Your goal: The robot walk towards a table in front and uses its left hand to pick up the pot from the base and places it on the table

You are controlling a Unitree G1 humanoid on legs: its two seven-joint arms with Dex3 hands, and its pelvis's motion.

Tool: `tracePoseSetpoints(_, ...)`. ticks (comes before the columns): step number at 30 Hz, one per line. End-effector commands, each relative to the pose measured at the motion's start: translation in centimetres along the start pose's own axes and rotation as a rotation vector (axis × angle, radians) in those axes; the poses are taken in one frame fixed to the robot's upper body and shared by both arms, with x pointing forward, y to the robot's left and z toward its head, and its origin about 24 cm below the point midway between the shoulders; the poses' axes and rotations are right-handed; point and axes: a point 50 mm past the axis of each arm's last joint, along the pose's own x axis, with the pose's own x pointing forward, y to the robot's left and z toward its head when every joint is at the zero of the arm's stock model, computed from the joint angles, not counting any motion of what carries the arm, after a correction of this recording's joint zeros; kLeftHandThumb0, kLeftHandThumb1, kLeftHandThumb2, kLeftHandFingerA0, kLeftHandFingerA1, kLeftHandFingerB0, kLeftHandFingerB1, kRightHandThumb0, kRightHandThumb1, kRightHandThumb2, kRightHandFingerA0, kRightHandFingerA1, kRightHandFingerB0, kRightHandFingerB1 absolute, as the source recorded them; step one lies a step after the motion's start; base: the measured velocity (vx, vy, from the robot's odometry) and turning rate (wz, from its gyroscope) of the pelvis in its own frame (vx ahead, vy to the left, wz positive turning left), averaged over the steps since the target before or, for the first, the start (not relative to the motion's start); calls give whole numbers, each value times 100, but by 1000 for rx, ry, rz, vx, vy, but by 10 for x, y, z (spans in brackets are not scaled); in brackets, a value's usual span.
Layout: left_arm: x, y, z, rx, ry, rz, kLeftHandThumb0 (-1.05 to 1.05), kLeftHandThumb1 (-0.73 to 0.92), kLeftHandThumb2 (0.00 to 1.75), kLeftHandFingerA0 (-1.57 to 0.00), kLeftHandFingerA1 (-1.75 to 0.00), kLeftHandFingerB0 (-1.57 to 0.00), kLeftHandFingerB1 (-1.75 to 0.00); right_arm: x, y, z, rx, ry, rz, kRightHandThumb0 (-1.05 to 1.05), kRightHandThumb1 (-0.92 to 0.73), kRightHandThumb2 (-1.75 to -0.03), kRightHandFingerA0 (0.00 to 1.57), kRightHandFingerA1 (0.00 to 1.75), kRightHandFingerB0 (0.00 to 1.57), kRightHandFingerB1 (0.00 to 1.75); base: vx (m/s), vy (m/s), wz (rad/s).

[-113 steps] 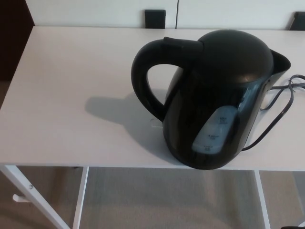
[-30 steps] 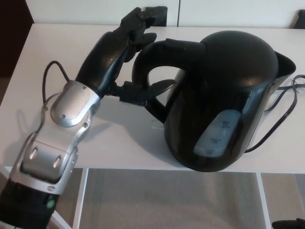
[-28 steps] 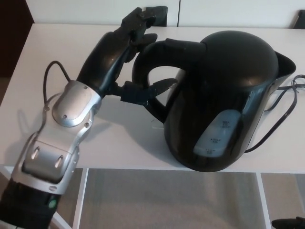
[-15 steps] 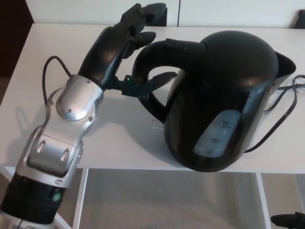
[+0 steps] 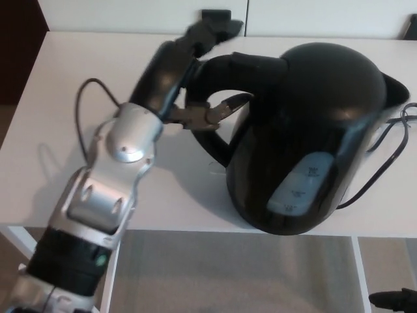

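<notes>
Over the last second the left hand (image 5: 179, 72) has pushed further in from 7 o'clock. Its thumb now pokes through the loop of the handle (image 5: 251, 65) and its fingers (image 5: 212, 31) reach over the top, spread wide and not yet clamped. The pot (image 5: 313, 130) stands unmoved at the 3 o'clock side of the table (image 5: 78, 78), its base hidden beneath, so closing the grasp looks due before any lift.

The black rounded plastic kettle (image 5: 306, 137) stood on the white flat tabletop (image 5: 78, 85), right of centre and near the front edge. The left robot hand (image 5: 189, 72) lay at its looped handle (image 5: 212, 140) on the left, thumb inside the loop, seemingly not touching. A thin black cord (image 5: 371, 179) trailed to the kettle's right.
</notes>
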Motion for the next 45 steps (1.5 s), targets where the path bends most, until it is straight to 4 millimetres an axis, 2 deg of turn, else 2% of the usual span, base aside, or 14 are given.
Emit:
tracePoseSetpoints(1, 7, -7, 4, 91, -38, 18, -28, 62, 59, -77, -45, -49, -36, -1, -6, -2, 9, 12, -16, -44, -53, -56, 79, 56, 65, 51, 0, 0, 0)
tracePoseSetpoints(4, 5, -10, -1, 58, -23, -17, -29, 79, 65, -95, -66, -82, -45, -4, -4, -5, -11, 23, -6, -47, -54, -56, 78, 55, 65, 50, 0, 0, 0)
tracePoseSetpoints(7, 5, -11, -2, 68, -14, -24, -29, 79, 65, -95, -66, -82, -45, -4, -4, -6, -10, 28, -5, -47, -54, -56, 78, 55, 65, 50, 0, 0, 0)
tracePoseSetpoints(8, 4, -13, -5, 57, -6, -10, -36, 83, 63, -106, -98, -77, -90, -6, -4, -7, -19, 30, -3, -48, -54, -57, 80, 55, 65, 50, 0, 0, 0)
tracePoseSetpoints(20, 1, -16, -12, -177, 32, 68, -36, 80, 68, -87, -150, -66, -119, -9, -2, -13, -33, 36, 7, -46, -54, -56, 82, 58, 64, 50, 0, 0, 0)
tracePoseSetpoints(25, 0, -16, -11, -235, 44, 69, -36, 80, 68, -87, -150, -66, -119, -9, -2, -13, -30, 34, 9, -46, -54, -56, 82, 58, 64, 50, 0, 0, 0)
tracePoseSetpoints(26, 1, -15, -6, -682, 81, 65, -32, 78, 65, -69, -160, -56, -113, -10, -1, -15, -26, 38, 12, -47, -54, -57, 83, 57, 64, 49, 0, 0, 0)
tracePoseSetpoints(30, 3, -13, -1, -892, 88, 64, -27, 82, 63, -65, -163, -63, -114, -10, -1, -15, -35, 38, 10, -47, -55, -57, 85, 56, 65, 49, 0, 0, 0)
tracePoseSetpoints(32, 7, -5, 11, -1134, 103, 122, -32, 78, 67, -80, -146, -81, -95, -9, -2, -13, -47, 38, 4, -48, -55, -57, 87, 55, 65, 48, 0, 0, 0)
tracePoseSetpoints(33, 9, 0, 17, -1201, 116, 156, -33, 65, 100, -91, -117, -76, -91, -9, -1, -13, -55, 38, 5, -49, -55, -57, 86, 55, 65, 48, 0, 0, 0)
tracePoseSetpoints(35, 10, 2, 20, -1232, 124, 169, -33, 65, 100, -91, -117, -76, -91, -9, -1, -13, -58, 38, 6, -49, -55, -57, 86, 55, 65, 48, 0, 0, 0)
tracePoseSetpoints(36, 9, 8, 24, -1239, 113, 184, -36, 82, 69, -77, -148, -66, -98, -9, -1, -13, -61, 41, 6, -51, -55, -57, 89, 56, 66, 48, 0, 0, 0)
tracePoseSetpoints(43, 9, 30, 35, -1237, 72, 207, -34, 87, 66, -75, -147, -65, -102, -8, 0, -10, -76, 38, 7, -51, -55, -57, 88, 56, 66, 48, 0, 0, 0)
tracePoseSetpoints(45, 7, 58, 49, -1187, -9, 242, -30, 84, 70, -71, -157, -64, -113, -6, -1, -8, -90, 29, 10, -48, -56, -57, 86, 55, 67, 49, 0, 0, 0)
